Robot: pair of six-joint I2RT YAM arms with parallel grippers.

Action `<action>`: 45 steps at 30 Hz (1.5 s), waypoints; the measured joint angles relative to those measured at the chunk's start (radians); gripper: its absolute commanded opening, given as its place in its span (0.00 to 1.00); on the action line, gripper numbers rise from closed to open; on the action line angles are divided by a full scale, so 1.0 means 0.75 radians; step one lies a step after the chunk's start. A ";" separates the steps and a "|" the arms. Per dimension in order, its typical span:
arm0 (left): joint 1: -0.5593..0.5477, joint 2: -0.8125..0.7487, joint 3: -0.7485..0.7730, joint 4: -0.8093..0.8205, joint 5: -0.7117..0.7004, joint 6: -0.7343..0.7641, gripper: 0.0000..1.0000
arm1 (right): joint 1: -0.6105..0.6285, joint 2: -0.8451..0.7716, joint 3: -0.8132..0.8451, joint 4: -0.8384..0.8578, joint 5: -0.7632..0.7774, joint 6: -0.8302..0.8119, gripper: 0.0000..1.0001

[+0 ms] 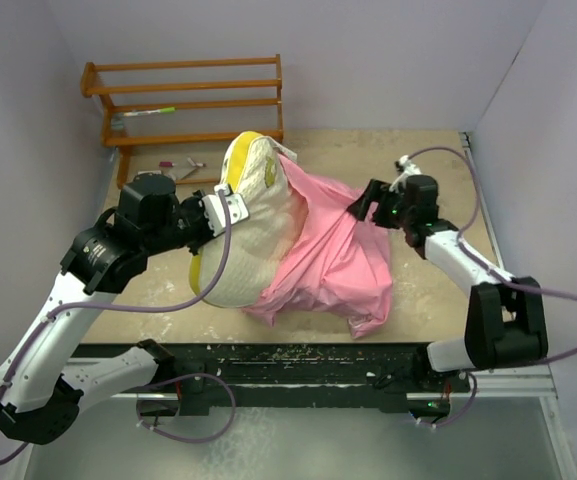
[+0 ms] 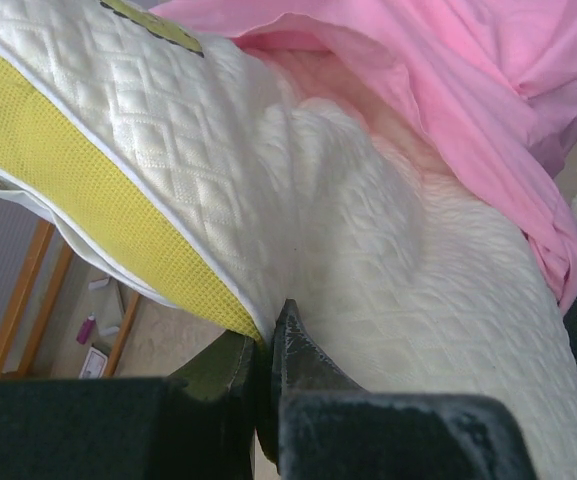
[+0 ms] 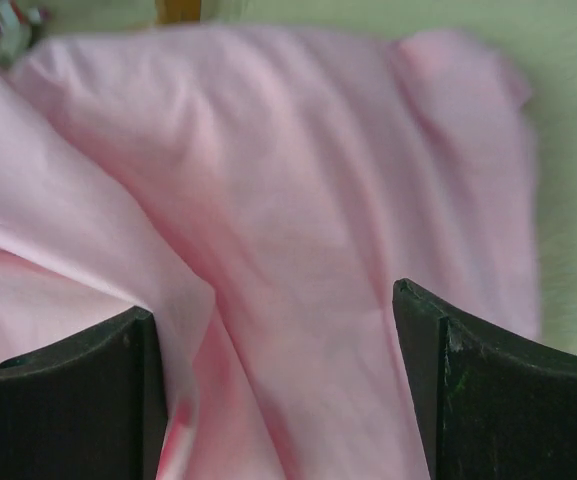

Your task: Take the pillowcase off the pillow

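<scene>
Sagging off the plump cream quilted pillow's [image 1: 240, 245] right end lies the thin pink fabric pillowcase [image 1: 333, 265]. The left gripper [image 1: 230, 210] pinches the pillow's yellow left edge; the right gripper [image 1: 361, 210], right of the pillow, gapes wide above pink cloth.

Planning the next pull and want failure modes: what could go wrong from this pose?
1. Left pincer pinches the pillow only at its yellow-edged seam; a hard pull may slip it off.
2. Right pincer is open over the loose pillowcase; closing on one slack fold may just stretch fabric without freeing the pillow.
</scene>
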 measured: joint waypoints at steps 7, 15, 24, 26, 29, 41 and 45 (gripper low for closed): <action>-0.001 0.001 -0.002 0.045 -0.024 0.013 0.00 | -0.201 -0.068 0.104 -0.098 0.016 -0.021 0.94; -0.003 0.014 -0.002 0.051 -0.026 0.012 0.00 | -0.189 0.126 0.024 -0.092 0.032 -0.022 1.00; -0.003 0.031 -0.002 0.053 -0.111 0.013 0.00 | -0.211 0.035 -0.198 0.124 -0.308 0.149 0.94; -0.003 0.031 -0.008 0.068 -0.147 0.013 0.00 | -0.213 0.004 -0.195 0.156 -0.378 0.173 0.96; -0.003 0.028 -0.043 0.100 -0.206 0.014 0.00 | -0.214 -0.067 -0.164 0.159 -0.446 0.199 0.99; -0.003 0.027 -0.109 0.121 -0.326 0.018 0.00 | -0.362 -0.210 0.097 -0.077 -0.224 0.180 0.96; -0.003 0.024 -0.109 0.121 -0.328 0.018 0.00 | -0.360 -0.077 0.028 -0.167 -0.089 0.135 0.93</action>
